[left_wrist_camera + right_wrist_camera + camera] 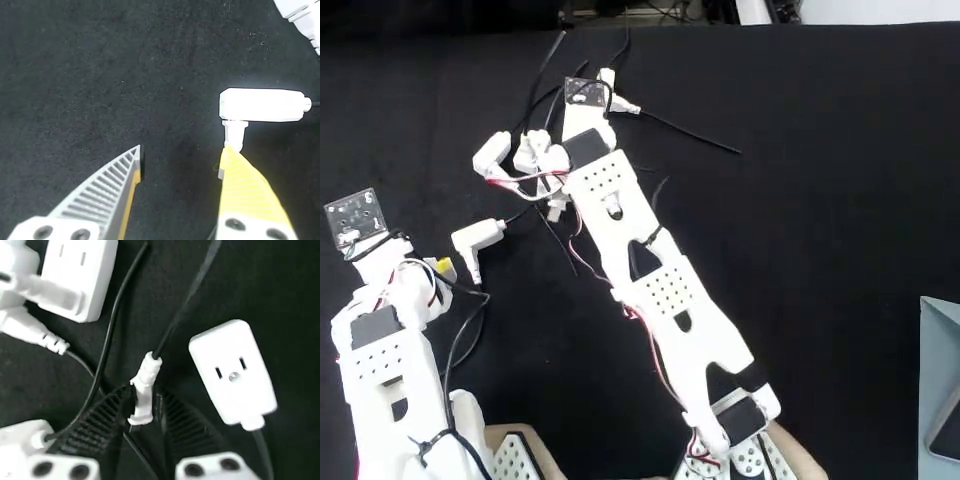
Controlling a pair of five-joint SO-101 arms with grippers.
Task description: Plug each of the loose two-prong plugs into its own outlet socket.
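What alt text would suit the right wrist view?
The right pincer grips a white plug on a black cord, beside an empty white outlet socket. A second socket block lies farther off on the black table.

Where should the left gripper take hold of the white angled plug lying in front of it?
Probably on the long boxy body of the white angled plug, one finger on each long flat side, coming down from above. It lies flat on the black table, and those sides are parallel. The short stub at one end looks too narrow. The left gripper is open.
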